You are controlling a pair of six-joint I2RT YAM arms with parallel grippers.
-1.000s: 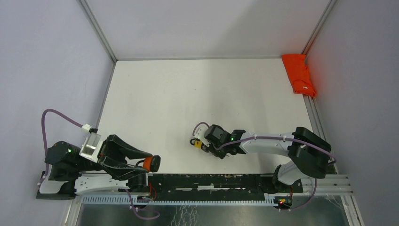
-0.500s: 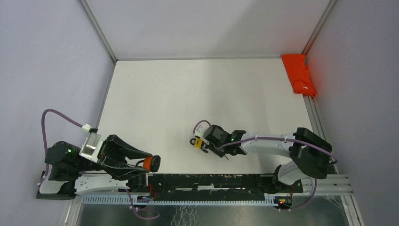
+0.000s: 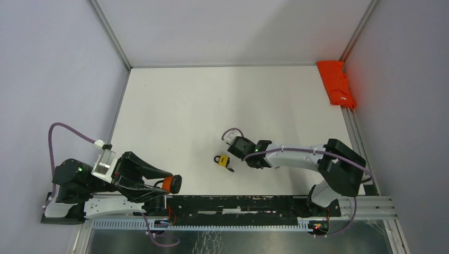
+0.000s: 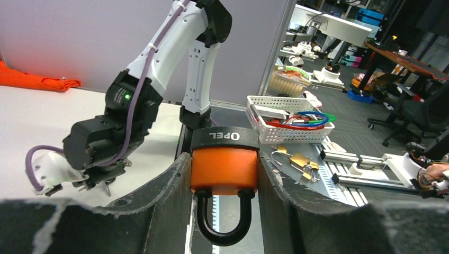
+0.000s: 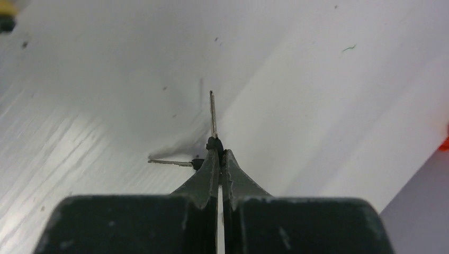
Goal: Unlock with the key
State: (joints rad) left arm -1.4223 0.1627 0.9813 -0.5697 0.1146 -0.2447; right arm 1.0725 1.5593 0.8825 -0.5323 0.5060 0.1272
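The key (image 5: 212, 114) is sitting clamped in the right gripper (image 5: 218, 153). The two fingers are pressing flat together on its black head, and its thin metal blade is sticking straight out past the tips. It is hanging over the white table (image 3: 212, 95) and throwing a dark shadow on the surface. A second key (image 5: 169, 162) is jutting out to the left just beside the fingertips; I cannot tell whether it is joined to the first one. From above, the right arm is reaching in from its base toward the middle of the table's near half, and that is where the key is being held.

The orange padlock (image 4: 224, 172) is sitting well apart from the key, at the near left edge of the table. The left gripper (image 4: 224, 159) is grasping it, with the lock's body wedged between the two dark fingers. Its black top is facing away from the wrist camera and its black shackle is pointing back toward that camera.

A small yellow padlock (image 3: 223, 160) is lying on the table just beside the right gripper, on its near left side. An orange cloth (image 3: 336, 82) is lying bunched in the far right corner. A white basket (image 4: 286, 119) is standing beyond the table in the left wrist view.
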